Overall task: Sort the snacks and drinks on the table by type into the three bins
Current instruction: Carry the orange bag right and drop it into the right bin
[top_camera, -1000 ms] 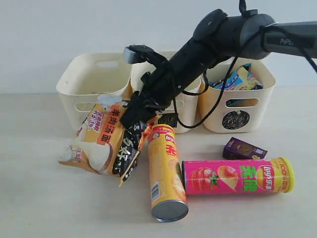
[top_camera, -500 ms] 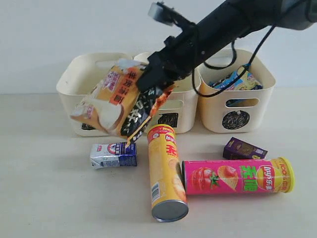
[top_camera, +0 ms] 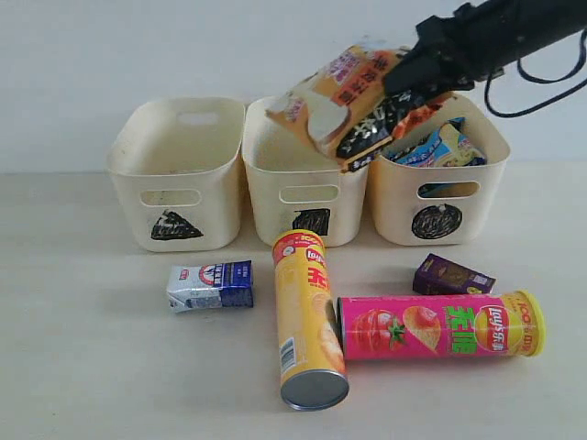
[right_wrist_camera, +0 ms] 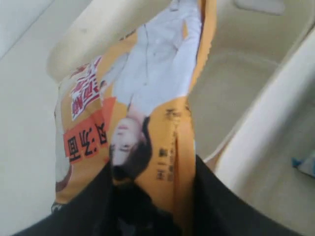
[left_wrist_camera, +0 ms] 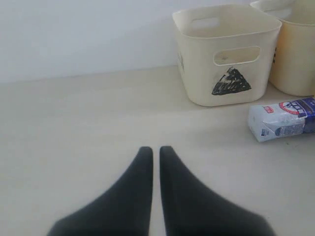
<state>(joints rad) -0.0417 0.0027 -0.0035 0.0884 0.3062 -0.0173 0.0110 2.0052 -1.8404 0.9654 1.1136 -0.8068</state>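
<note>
The orange noodle bag (top_camera: 353, 101) hangs in the air above the row of bins at the desk's (top_camera: 83, 376) back edge. The right end effector (top_camera: 415, 75) is clenched on its dark end, and the wrist view shows the crinkled film bunched between the jaws.

Most of the bag sits over the square bin (top_camera: 268, 197), not over the circle bin (top_camera: 396, 203) where the blue noodle bag (top_camera: 442, 147) already lies. That makes the circle bin the likely target. Released now, the bag would probably drop into the square bin or straddle the rims where the two bins meet. The circle bin is also part-filled, so a bag this size could perch on top and slide out. Being held by one end only, the slick film could slip.

A second ago the bag was low, in front of the triangle bin (top_camera: 138, 197). It has since risen and swung right. This uncovered the white-and-blue carton (top_camera: 209, 286), which now lies in plain sight. The yellow-orange Lay's tube (top_camera: 307, 321), pink Lay's tube (top_camera: 431, 326) and purple carton (top_camera: 451, 275) have not moved.

The left end effector (left_wrist_camera: 155, 150) is pressed closed and empty, low over the desk.
</note>
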